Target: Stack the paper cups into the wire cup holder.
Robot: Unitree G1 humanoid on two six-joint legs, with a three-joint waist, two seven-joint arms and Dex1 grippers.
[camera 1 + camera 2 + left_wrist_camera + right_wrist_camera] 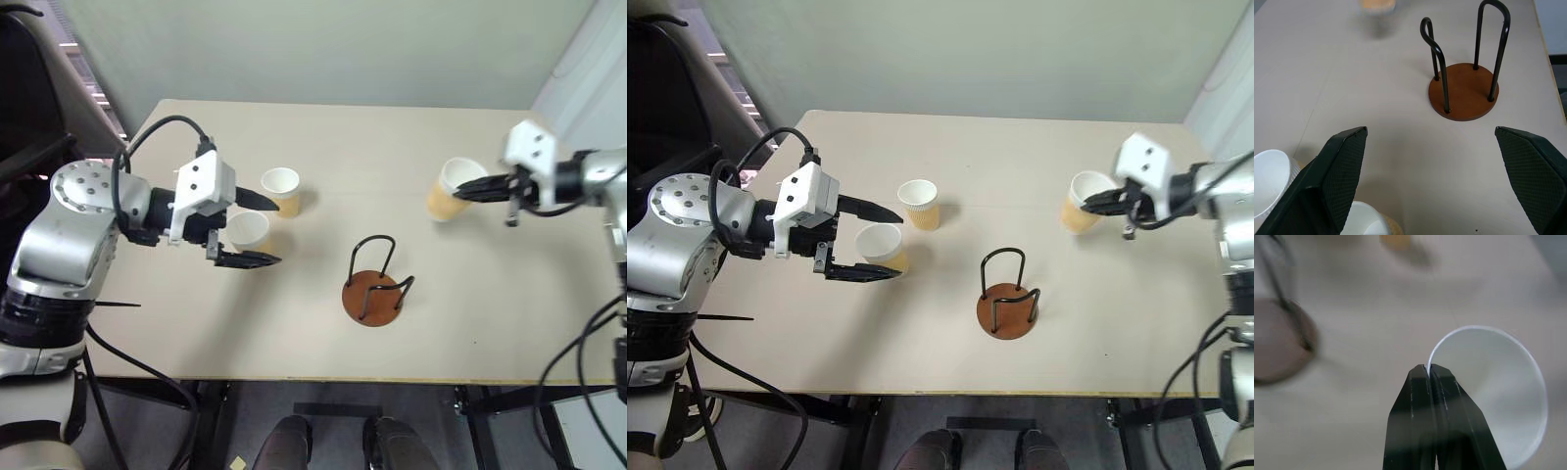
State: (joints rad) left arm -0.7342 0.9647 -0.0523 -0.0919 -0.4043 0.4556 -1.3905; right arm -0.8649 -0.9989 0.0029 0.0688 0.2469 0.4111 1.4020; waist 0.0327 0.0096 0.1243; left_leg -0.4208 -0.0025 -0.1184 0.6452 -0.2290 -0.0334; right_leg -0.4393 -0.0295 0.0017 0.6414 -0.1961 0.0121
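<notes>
My right gripper (1095,203) is pinched tight on the rim of one paper cup (1084,216). In my right wrist view the two black fingers (1431,396) press flat together over the thin white edge, one inside the cup and one outside, with the cup's white interior opening beside them. That held cup is tilted, mouth toward the gripper, over the right part of the beige table (921,343); whether its base touches the tabletop I cannot tell.

My left gripper (257,231) is spread wide and holds nothing. Its two fingers hover well above the second paper cup (248,231), which stands upright on the table and only looks to be between them in the head views. The third paper cup (282,190) stands upright just beyond. In my left wrist view both cups' white rims show beside one fingertip (1347,166), and the gap between the fingers looks across bare table toward the holder.

The wire cup holder (373,285) sits near the middle of the table toward its front edge, between my two arms and well apart from all three cups. Its reddish-brown round base lies flat, with black wire loops standing upright from it, and there is no cup in it.
</notes>
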